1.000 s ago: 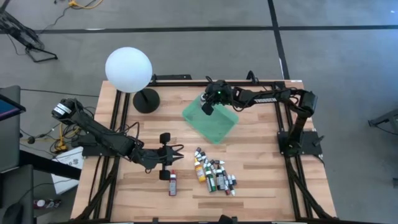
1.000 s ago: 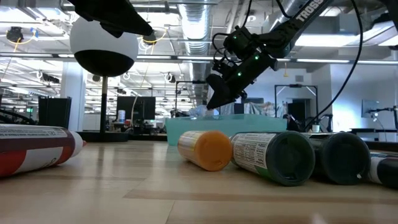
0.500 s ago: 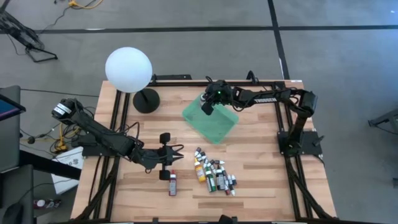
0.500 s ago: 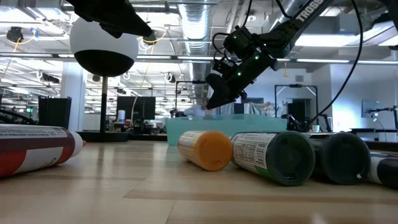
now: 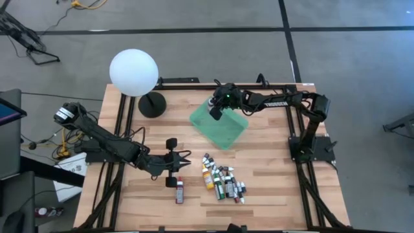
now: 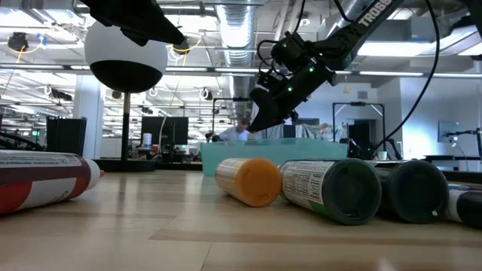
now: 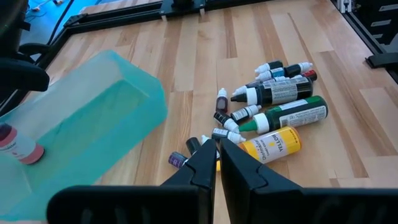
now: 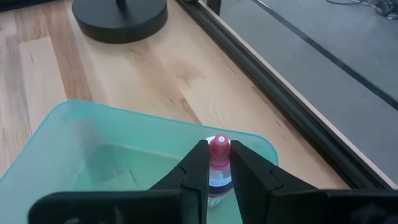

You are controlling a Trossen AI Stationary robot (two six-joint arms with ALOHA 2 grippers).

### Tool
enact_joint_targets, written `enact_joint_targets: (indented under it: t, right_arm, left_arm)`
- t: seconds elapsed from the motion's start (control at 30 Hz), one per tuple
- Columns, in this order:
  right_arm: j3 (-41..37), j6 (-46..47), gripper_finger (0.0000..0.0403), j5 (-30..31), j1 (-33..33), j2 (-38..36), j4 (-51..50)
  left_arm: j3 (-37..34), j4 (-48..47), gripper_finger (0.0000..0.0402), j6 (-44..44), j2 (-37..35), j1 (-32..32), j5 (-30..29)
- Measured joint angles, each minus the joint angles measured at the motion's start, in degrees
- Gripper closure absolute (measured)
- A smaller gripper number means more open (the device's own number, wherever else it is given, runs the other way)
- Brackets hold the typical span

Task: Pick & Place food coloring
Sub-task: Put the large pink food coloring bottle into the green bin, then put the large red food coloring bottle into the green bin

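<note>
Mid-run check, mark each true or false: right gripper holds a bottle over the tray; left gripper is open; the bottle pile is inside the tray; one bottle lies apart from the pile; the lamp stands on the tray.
1. The right gripper holds a pink-capped bottle over the tray. True.
2. The left gripper is open. False: shut, empty.
3. The pile is in the tray. False: on the table.
4. A red bottle lies apart from the pile. True.
5. The lamp stands on the tray. False: beside it.

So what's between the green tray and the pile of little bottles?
Nothing. In the high view only bare wood table lies between the tray and the bottles.
</note>
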Motion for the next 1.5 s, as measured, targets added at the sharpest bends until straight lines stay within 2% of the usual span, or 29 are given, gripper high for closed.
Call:
enact_joint_targets:
  t: [0.73, 1.1, 1.27, 1.4, 1.5]
  right_arm:
    - [-0.06, 0.09, 0.0265, -0.72, -0.18, -1.04, -0.72]
    - [0.01, -0.61, 0.0228, 0.41, 0.57, -11.76, -7.84]
    - [0.0, -0.75, 0.0218, 0.56, 2.88, -19.64, -15.07]
    - [0.0, -0.68, 0.0215, 0.54, 6.56, -26.07, -20.65]
    - [0.0, -0.6, 0.0217, 0.54, 10.31, -29.82, -23.3]
  left_arm:
    - [0.0, -0.55, 0.0386, 0.0, 0.0, 0.0, 0.02]
    - [0.02, -0.15, 0.0386, -1.36, 0.0, 0.0, 0.44]
    - [0.02, -0.37, 0.0386, -6.64, 0.0, 0.02, 7.98]
    - [0.02, -1.97, 0.0386, -15.79, 0.0, -0.31, 18.1]
    - [0.02, -3.62, 0.0386, -22.57, 0.0, -1.68, 21.59]
